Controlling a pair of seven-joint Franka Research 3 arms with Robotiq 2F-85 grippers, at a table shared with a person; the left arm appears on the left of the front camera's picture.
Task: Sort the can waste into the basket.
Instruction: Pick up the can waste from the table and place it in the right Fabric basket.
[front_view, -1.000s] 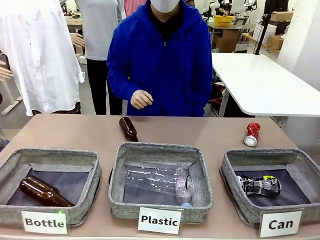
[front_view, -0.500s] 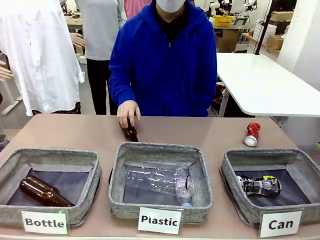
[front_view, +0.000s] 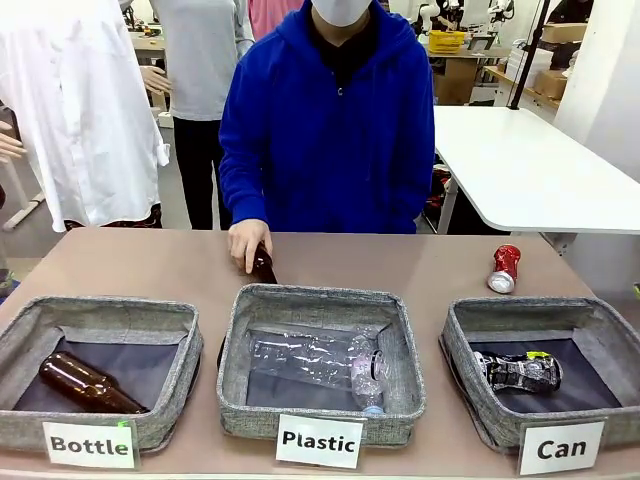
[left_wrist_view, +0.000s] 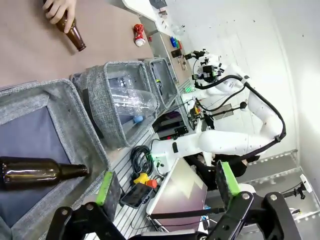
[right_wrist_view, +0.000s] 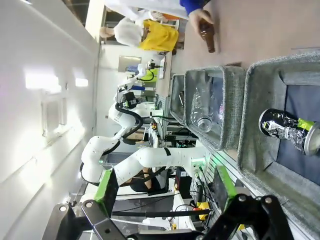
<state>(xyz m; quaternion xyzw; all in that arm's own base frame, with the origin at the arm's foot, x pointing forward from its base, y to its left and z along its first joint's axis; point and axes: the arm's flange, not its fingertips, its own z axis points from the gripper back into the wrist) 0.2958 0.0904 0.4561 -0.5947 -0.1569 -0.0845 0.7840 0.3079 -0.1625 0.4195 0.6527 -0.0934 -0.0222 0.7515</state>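
Note:
A red can (front_view: 504, 268) with silver ends lies on the table just behind the grey "Can" basket (front_view: 545, 312), at the far right. Inside that basket lies a dented black-and-silver can (front_view: 518, 371) with yellow-green marks. In the right wrist view the same black can (right_wrist_view: 287, 131) rests on the dark lining of the Can basket (right_wrist_view: 265, 100), well beyond my right gripper (right_wrist_view: 165, 186), which is open and holds nothing. My left gripper (left_wrist_view: 166, 182) is open too, hanging over the near table edge; the red can (left_wrist_view: 138, 34) is small and far off.
A person in blue stands across the table, one hand (front_view: 245, 243) on a brown bottle (front_view: 262, 265) behind the "Plastic" basket (front_view: 322, 300), which holds clear plastic bottles. The "Bottle" basket (front_view: 100, 310) at left holds another brown bottle (front_view: 85, 384).
The person's hand came down from chest height onto the brown bottle on the table and has slid it slightly. Cans, baskets and both grippers have not moved.

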